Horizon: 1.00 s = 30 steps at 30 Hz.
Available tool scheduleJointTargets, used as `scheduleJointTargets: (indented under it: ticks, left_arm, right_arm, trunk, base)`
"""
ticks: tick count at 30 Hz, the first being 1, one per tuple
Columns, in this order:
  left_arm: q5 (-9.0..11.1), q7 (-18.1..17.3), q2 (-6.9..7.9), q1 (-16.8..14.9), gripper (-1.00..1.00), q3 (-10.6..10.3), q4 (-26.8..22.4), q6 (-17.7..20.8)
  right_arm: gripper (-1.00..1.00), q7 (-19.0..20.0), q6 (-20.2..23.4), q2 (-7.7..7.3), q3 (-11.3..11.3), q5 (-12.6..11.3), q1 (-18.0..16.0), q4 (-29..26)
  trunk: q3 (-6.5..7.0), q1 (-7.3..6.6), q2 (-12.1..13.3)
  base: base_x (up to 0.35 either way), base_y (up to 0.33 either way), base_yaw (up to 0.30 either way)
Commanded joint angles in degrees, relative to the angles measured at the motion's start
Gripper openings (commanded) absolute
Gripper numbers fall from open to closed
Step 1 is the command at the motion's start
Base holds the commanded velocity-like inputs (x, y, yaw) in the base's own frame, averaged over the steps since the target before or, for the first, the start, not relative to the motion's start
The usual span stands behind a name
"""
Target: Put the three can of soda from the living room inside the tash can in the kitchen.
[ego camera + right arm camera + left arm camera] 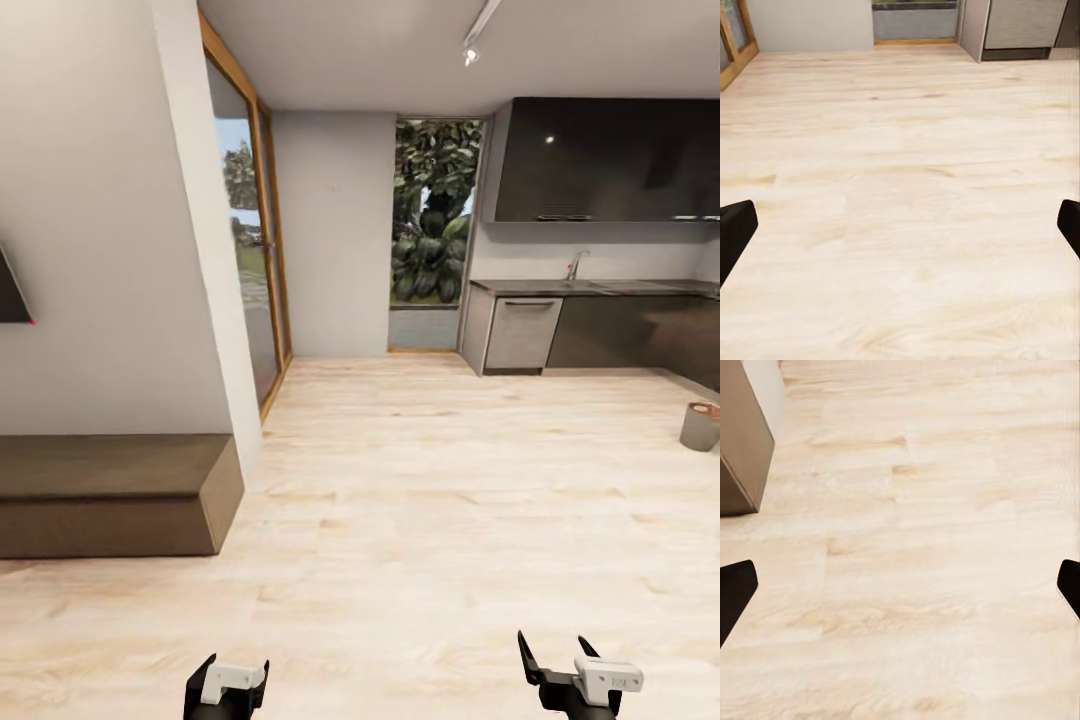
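Observation:
The tash can (702, 425), a small tapered grey pail, stands on the pale plank floor (450, 500) at the far right, in front of the kitchen's dark cabinets (640, 335). The three cans of soda are out of view. My left gripper (238, 668) hangs low at the bottom of the head view, open and empty. My right gripper (553, 648) is also open and empty. In the left wrist view the left gripper (900, 585) has its fingers spread wide over bare floor. In the right wrist view the right gripper (900, 225) is spread the same way.
A low brown bench (110, 490) juts from the white wall (100, 250) on the left. Wood-framed glass doors (255, 250) run beyond it. The steel counter (590, 287), a grey appliance front (522, 335) and glossy upper cabinets (610, 160) line the far right. Open floor lies between.

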Motion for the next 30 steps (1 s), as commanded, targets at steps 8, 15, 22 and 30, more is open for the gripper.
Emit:
scheduleJointTargets:
  ticks: [8, 15, 22, 30]
  left_arm:
    - [0.0, -0.01, 0.0, 0.0, 1.0, 0.0, 0.0, 0.02]
    - [0.01, 0.0, 0.0, 0.0, 1.0, 0.0, 0.0, 0.0]
    - [0.08, 0.0, 0.0, 0.0, 1.0, 0.0, 0.0, 0.0]
    - [0.09, 0.0, 0.0, 0.0, 1.0, 0.0, 0.0, 0.0]
  right_arm:
    - [1.0, 0.03, 0.01, 0.02, 0.0, 0.0, 0.0, 0.0]
    - [1.0, 0.03, 0.01, 0.02, 0.0, 0.0, 0.0, 0.0]
    - [1.0, 0.02, 0.01, 0.05, 0.0, 0.0, -0.01, 0.0]
    - [1.0, 0.02, 0.01, 0.05, 0.0, 0.0, 0.01, 0.0]
  trunk:
    - [0.0, 0.0, 0.0]
    - [0.0, 0.0, 0.0]
    - [0.0, 0.0, 0.0]
    - [0.0, 0.0, 0.0]
  base:
    - [0.323, 0.0, -0.238]
    - [0.324, 0.0, -0.206]
    - [0.324, 0.0, -0.091]
    - [0.324, 0.0, -0.012]
